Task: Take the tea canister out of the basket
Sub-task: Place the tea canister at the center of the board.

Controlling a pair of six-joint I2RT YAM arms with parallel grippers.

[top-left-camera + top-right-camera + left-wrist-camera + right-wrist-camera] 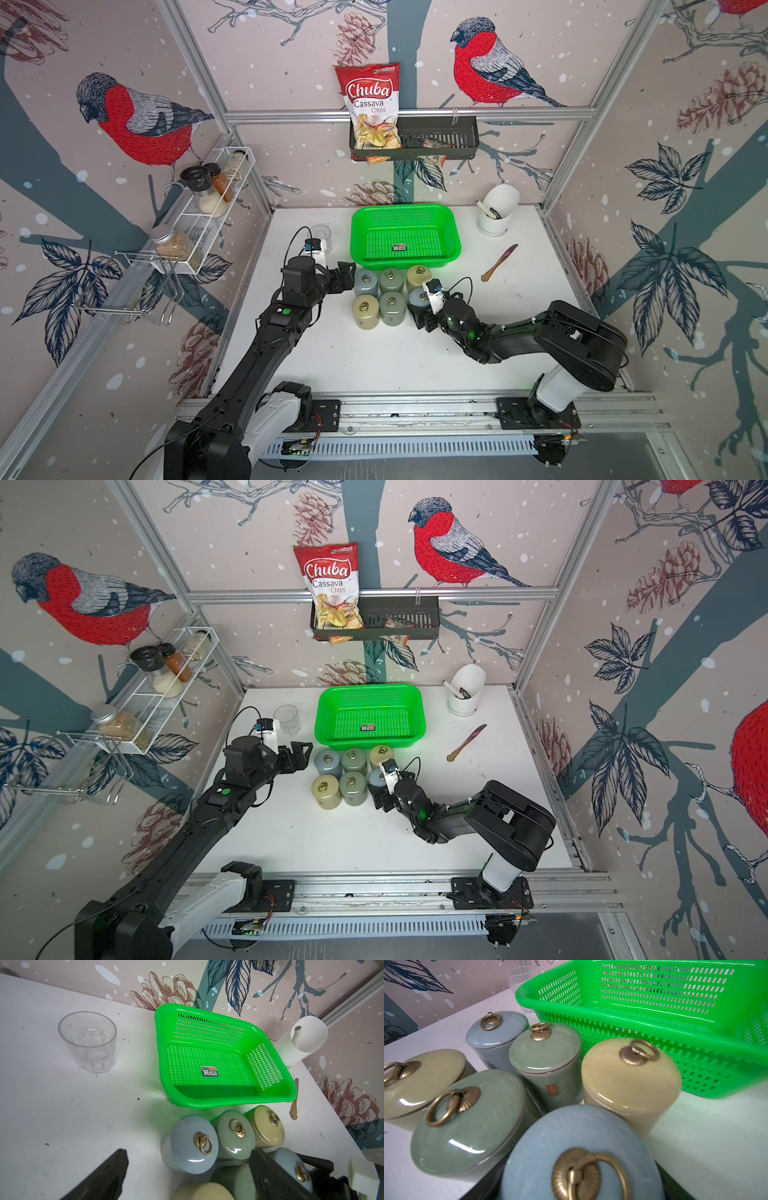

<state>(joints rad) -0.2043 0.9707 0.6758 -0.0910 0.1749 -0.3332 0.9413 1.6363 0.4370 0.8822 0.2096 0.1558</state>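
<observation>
Right gripper [419, 306] jaws gripped the near-right blue tea canister [571, 1136], left gripper [345, 277] jaws stood open; a skewed release could topple the 5 neighbouring canisters [631, 1084].

Both top views are looking steeply down from high in front of the basket [403, 220], sharing the whole table [374, 365]. The wrist cameras are facing the basket from close in front, both catching the canisters [189, 1145] beside it.
</observation>
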